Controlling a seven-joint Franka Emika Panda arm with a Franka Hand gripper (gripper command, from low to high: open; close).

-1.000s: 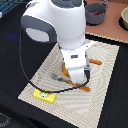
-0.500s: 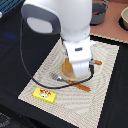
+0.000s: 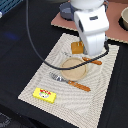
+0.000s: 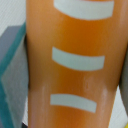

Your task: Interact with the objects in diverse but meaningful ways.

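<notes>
An orange bread loaf (image 4: 70, 60) with white stripes fills the wrist view, held between my gripper's fingers (image 4: 11, 65). In the exterior view the loaf (image 3: 76, 47) sits at the lower end of the white hand, over the far part of the woven mat (image 3: 45, 75); my gripper (image 3: 83, 49) is shut on it, its tips mostly hidden by the hand. A tan plate (image 3: 74, 69) lies on the mat just in front. An orange-handled fork (image 3: 70, 81) lies before the plate, another orange-handled piece (image 3: 93, 61) beside it. A yellow red-labelled block (image 3: 44, 94) lies at the mat's near corner.
A grey pot (image 3: 65, 7) stands on a pinkish board (image 3: 112, 31) at the back. A pale bowl (image 3: 123, 17) sits at the exterior view's far right. A black cable (image 3: 35, 45) hangs from the arm across the mat. The table around is dark.
The arm has moved away from the plate toward the far side of the mat, carrying the orange loaf with it. The plate now shows uncovered.
</notes>
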